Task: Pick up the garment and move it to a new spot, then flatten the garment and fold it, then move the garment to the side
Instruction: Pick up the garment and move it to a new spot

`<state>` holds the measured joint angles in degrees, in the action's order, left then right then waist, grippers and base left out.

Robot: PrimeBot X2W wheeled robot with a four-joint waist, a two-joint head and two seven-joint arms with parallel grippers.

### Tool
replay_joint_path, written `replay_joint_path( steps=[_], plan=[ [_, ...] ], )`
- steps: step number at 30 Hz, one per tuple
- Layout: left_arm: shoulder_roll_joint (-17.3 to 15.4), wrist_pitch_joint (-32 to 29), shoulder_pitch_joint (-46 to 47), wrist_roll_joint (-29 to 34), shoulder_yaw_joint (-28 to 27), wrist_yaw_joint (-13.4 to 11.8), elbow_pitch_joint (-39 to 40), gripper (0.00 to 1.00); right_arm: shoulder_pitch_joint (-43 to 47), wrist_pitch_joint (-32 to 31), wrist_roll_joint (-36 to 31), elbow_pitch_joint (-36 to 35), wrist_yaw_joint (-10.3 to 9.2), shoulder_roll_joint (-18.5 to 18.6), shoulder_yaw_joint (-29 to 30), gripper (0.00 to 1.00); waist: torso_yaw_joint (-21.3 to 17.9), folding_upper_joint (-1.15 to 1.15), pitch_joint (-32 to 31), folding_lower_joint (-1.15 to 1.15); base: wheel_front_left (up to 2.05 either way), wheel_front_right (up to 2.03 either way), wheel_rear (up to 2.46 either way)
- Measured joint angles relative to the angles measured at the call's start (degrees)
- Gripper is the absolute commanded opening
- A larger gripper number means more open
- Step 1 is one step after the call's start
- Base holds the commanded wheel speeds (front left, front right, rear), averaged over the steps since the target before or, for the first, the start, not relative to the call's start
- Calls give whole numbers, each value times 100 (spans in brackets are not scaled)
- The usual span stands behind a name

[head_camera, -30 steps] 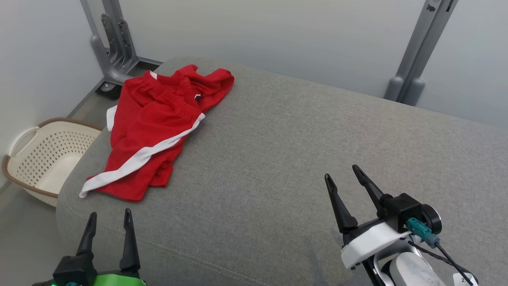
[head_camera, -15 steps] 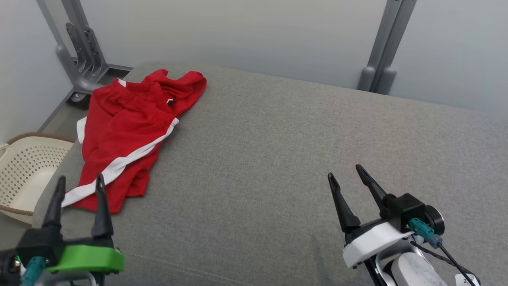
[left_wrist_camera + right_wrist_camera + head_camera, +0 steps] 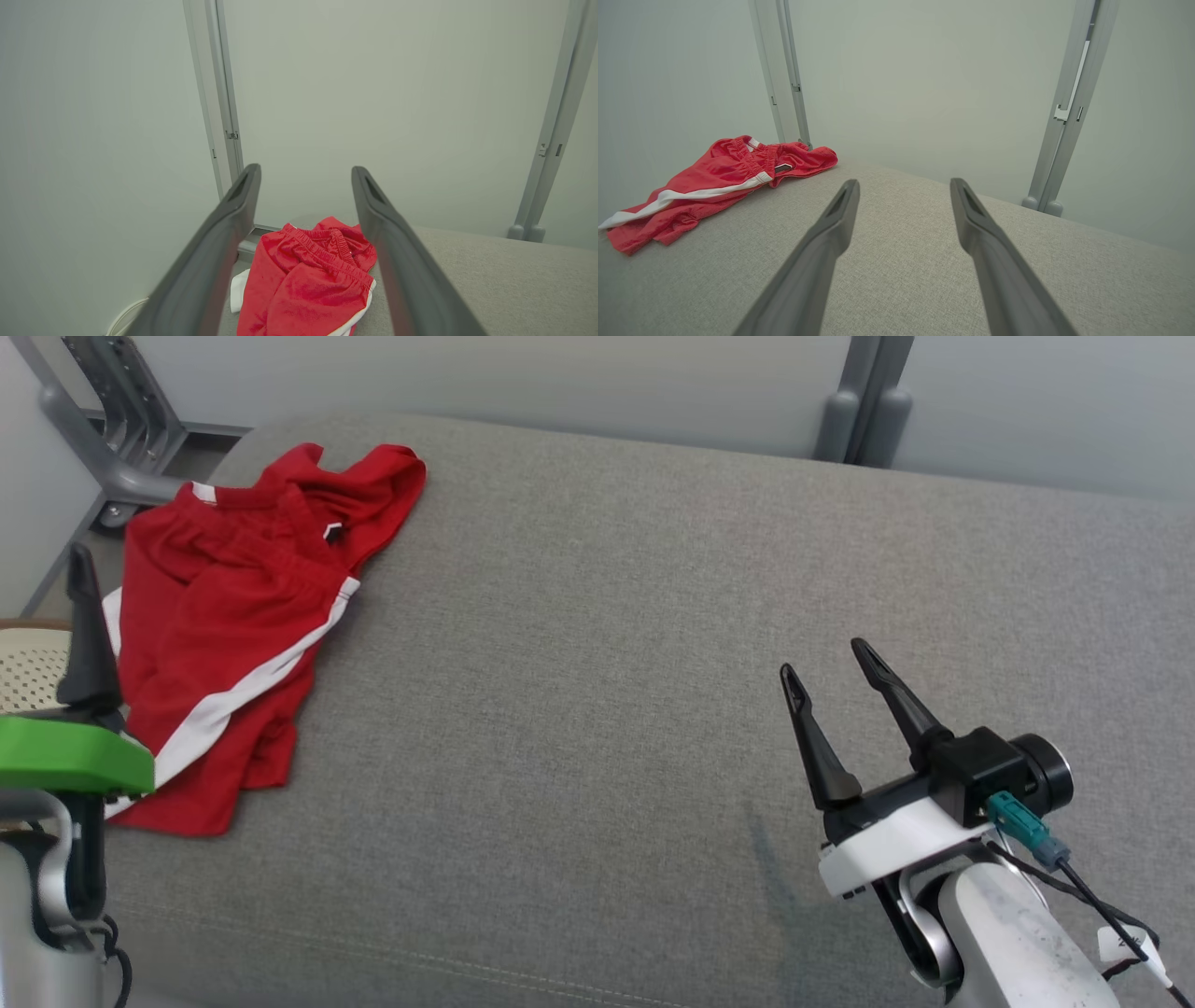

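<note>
Now the red shorts (image 3: 233, 607) lie crumpled on the far left corner of the grey cushion (image 3: 607, 663), and nothing holds them. Their elastic waistband (image 3: 322, 252) is at the far end, toward the wall (image 3: 373, 93), and a white stripe (image 3: 245, 683) runs slantwise down the cloth to the near hem. A white part of the cloth reaches the left edge of the cushion; whether it hangs over, I cannot tell.

The left gripper (image 3: 306, 168) is at the near left end of the shorts. In the head view one dark finger (image 3: 86, 644) stands up beside the left border of the cloth, and the green mount (image 3: 65, 756) under it covers a bit of the near hem. In the left wrist view both fingers are spread wide with nothing between them; their tips show against the wall, and the shorts lie lower, between the two fingers and ahead of them. The fingers do not touch the cloth as far as I can see.

The right gripper (image 3: 822, 656) is over the bare right part of the cushion, well apart from the shorts, which are far to its left. Its fingers also stand wide apart and hold nothing. A cream basket (image 3: 23, 667) with holes shows beside the cushion, behind the left finger.
</note>
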<state>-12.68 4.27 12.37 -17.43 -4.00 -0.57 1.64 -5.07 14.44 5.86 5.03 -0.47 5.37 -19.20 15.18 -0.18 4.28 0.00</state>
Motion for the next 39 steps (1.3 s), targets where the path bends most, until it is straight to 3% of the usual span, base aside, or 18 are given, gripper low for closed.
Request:
replay_joint_path(
  steps=[5, 15, 28, 39],
  plan=[
    [-15, -464, 535, -558, -336, 7, -302, 100, -198, 13, -97, -119, 46, 64, 4, 100, -120, 0, 344, 0, 0, 0, 0],
    [-499, -1159, 1029, -589, -683, -135, -1178, 100, -430, 14, -249, -372, 43, 370, 194, 100, -386, 0, 1080, 0, 0, 0, 0],
    [-461, -1444, 1691, -600, -650, -254, -2073, 100, -684, 7, -327, -698, -13, 711, 531, 100, -682, 0, 2054, 0, 0, 0, 0],
    [-396, -1523, 2044, -499, -453, -303, -2781, 100, -767, 7, -325, -706, -9, 736, 558, 100, -805, 0, 2568, 0, 0, 0, 0]
  ],
)
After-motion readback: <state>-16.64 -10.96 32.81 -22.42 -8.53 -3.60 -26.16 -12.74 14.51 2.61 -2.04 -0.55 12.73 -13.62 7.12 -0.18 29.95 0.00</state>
